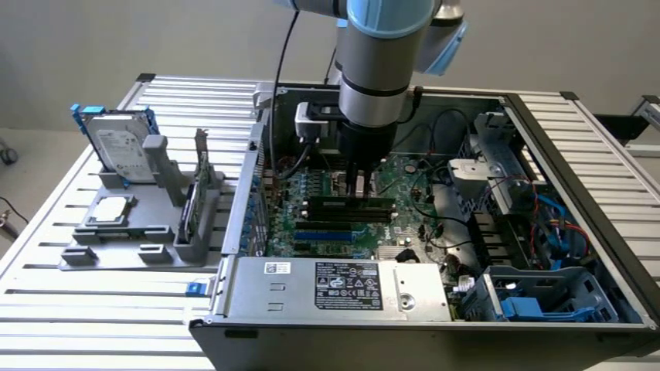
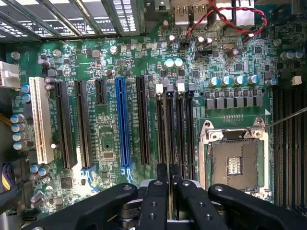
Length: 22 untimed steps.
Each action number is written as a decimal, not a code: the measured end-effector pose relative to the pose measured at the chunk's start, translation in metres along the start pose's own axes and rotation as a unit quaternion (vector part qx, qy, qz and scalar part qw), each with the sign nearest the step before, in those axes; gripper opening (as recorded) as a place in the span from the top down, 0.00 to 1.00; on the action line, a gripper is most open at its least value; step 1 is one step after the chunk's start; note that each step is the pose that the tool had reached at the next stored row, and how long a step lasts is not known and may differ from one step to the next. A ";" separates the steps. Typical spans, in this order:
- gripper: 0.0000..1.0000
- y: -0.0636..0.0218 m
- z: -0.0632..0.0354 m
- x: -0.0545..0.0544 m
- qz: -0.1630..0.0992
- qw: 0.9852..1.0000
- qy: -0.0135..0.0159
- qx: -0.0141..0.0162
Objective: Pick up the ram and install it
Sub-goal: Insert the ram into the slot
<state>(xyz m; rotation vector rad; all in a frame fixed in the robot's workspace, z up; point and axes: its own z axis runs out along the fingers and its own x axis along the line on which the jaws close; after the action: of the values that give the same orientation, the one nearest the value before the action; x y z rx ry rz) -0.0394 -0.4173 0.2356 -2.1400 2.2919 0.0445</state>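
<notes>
Gripper: I see my gripper (image 1: 358, 192) low inside the open computer case (image 1: 577, 232), its fingers (image 2: 157, 191) drawn close with only a thin gap between them.
Grip: they are clamped on the ram (image 1: 328, 203), which shows from outside as a long dark stick lying crosswise under the fingertips.
Ram position: it sits right at the memory slots (image 2: 175, 129), lined up along them. I cannot tell whether it is seated or just resting on top.
Just past the fingertips: the wrist view shows me the black slot rows running straight away from the fingers.
Beside the slots: the bare CPU socket (image 2: 235, 160) lies on one side of the gripper, a blue expansion slot (image 2: 121, 124) and a white one (image 2: 41, 120) on the other.
Nearer the exterior camera than the gripper: the power supply (image 1: 341, 286) with its label, at the case edge.
Well apart, to the exterior view's left of the gripper: a hard drive (image 1: 119, 147) with blue rails stands upright in a grey holder (image 1: 134, 232) on the slatted table (image 1: 62, 309), outside the case.
</notes>
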 end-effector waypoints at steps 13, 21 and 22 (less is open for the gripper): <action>0.86 -0.0002 0.0004 0.004 0.000 1.000 0.000 0.000; 0.86 -0.0003 0.0039 0.004 0.000 1.000 0.000 0.000; 0.86 -0.0003 0.0049 0.004 0.000 1.000 0.000 0.000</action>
<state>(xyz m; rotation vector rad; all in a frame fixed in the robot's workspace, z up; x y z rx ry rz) -0.0394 -0.4216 0.2306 -2.1400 2.2920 0.0448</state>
